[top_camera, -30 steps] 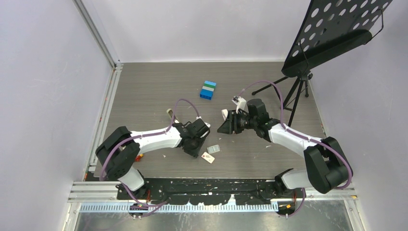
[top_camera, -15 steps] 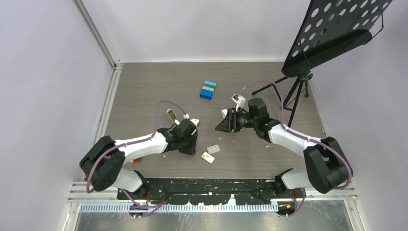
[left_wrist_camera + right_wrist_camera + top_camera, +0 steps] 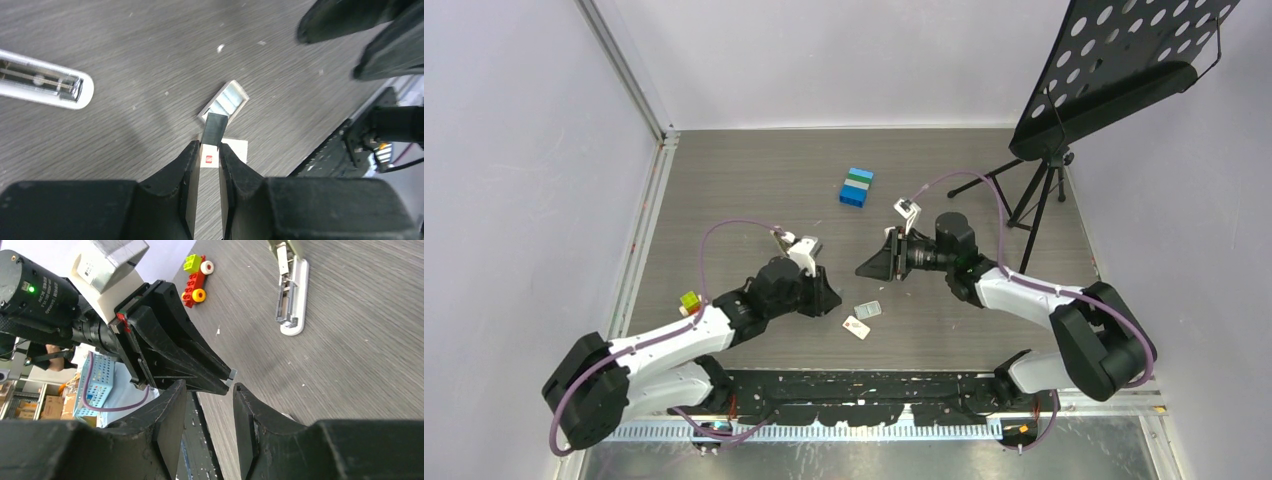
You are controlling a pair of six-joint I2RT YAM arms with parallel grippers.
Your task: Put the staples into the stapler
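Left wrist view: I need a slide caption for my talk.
Left gripper pinches a grey staple strip, staple box and opened stapler lying beyond.

Black left claw [image 3: 210, 148], black right claw [image 3: 861, 270], white links [image 3: 674, 345], purple cables [image 3: 734, 224]

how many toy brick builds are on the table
2: a blue and green brick stack at the far middle of the table, and a red, yellow and green brick toy near its left edge. More may be hidden.
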